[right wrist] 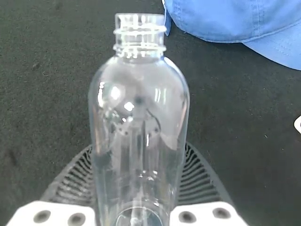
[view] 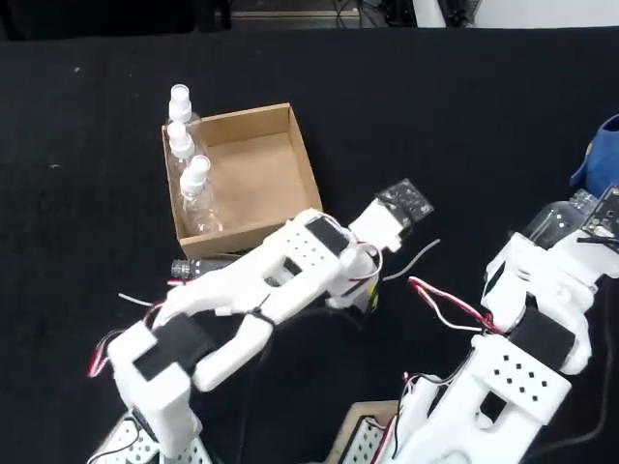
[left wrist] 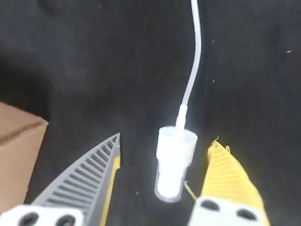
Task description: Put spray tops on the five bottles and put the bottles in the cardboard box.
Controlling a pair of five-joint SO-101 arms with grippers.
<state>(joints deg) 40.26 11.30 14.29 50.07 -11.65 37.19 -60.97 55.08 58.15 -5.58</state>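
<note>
a black cloth-covered table (view: 435, 97) seen from above, with two white robot arms coming in from the near edge. toward the far left sits an open brown cardboard box (view: 261, 179). three clear plastic bottles with white spray tops (view: 198, 198) stand upright in a row along its left wall; the farthest is at the box's far corner, and it is unclear whether that one stands inside. just beside the box's near wall, another clear bottle (view: 196, 268) lies on its side on the cloth, partly hidden under the left arm. the left gripper (left wrist: 167, 139) is spread open, one grey ribbed finger (left wrist: 89, 176) and one yellow ribbed finger (left wrist: 228, 176) held low over the cloth. between them lies a loose white spray top with a long thin white dip tube (left wrist: 174, 165), the tube trailing away from the gripper; the top is nearer the yellow finger, and whether they touch is unclear. a corner of the box shows to the side in the left wrist view. the right gripper (right wrist: 138, 147) is clamped around the lower body of a plain clear plastic bottle with an open threaded neck and no top (right wrist: 138, 108), held near the right edge of the table. a blue fabric cap (right wrist: 235, 23) lies on the cloth just beyond the bottle's neck.
</note>
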